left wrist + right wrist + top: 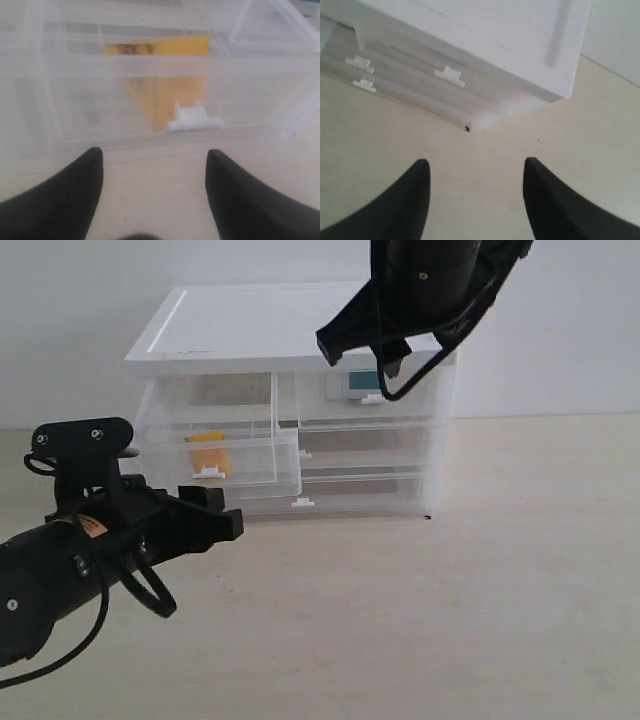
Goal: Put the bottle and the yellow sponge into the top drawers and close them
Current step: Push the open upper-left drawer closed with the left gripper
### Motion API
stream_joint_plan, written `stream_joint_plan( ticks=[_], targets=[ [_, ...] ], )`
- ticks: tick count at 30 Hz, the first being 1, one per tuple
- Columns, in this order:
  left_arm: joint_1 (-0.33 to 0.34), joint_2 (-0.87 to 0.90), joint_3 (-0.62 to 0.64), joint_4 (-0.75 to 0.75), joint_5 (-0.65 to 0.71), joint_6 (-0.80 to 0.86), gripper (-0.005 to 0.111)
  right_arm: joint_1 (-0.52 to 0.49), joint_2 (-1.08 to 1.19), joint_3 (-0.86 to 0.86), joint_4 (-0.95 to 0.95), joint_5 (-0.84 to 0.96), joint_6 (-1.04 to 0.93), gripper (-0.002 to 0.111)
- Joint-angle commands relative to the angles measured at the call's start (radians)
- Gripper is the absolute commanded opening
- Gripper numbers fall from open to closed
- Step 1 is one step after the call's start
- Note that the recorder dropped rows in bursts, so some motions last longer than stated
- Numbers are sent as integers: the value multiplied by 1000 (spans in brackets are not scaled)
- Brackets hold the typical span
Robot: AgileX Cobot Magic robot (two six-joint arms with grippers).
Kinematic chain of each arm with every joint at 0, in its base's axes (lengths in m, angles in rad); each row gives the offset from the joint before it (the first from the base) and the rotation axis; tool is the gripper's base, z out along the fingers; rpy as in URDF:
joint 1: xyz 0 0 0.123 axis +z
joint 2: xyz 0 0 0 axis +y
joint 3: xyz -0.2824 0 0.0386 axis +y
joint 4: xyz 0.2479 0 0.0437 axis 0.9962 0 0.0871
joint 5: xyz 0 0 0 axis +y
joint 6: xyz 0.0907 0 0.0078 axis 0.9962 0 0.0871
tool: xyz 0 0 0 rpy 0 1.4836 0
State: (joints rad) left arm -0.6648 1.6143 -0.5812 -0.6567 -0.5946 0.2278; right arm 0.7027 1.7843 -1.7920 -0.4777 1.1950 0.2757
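The yellow sponge (208, 453) lies inside the left top drawer (255, 478), which stands pulled out of the white drawer unit. My left gripper (222, 512) is open and empty, low in front of that drawer and apart from it. In the left wrist view the sponge (165, 85) shows through the translucent drawer front, above the white tab handle (194, 117), beyond the left gripper (152, 152). The bottle (362, 382) sits in the right top drawer (410, 400), which looks pushed in. My right gripper (365, 355) hangs open and empty, high before the unit's top right. The right wrist view shows that gripper (475, 162) over bare table.
The drawer unit has a flat white top (260, 325) and two full-width drawers (370, 455) below, both pushed in, their tab handles (449, 76) facing the front. The unit stands on a pale tabletop (430, 610) against a white wall.
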Motion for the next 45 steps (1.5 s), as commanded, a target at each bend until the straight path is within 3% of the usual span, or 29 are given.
stream_joint_plan(
  ticks=[1, 16, 25, 39, 45],
  targets=[
    [42, 33, -44, 16, 2, 13, 57, -26, -26, 74, -2, -86, 15, 50],
    [63, 75, -197, 55, 71, 54, 57, -35, -65, 121, -12, -140, -24, 50],
    [63, 73, -217, 45, 137, 106, 64, -35, -65, 164, -29, -185, -29, 50],
    [63, 59, -272, 45, 161, 145, 64, -35, -65, 166, -21, -178, -36, 50],
    [64, 32, -297, -42, 157, 266, 64, -35, -65, 171, 75, -187, -73, 50]
  ],
)
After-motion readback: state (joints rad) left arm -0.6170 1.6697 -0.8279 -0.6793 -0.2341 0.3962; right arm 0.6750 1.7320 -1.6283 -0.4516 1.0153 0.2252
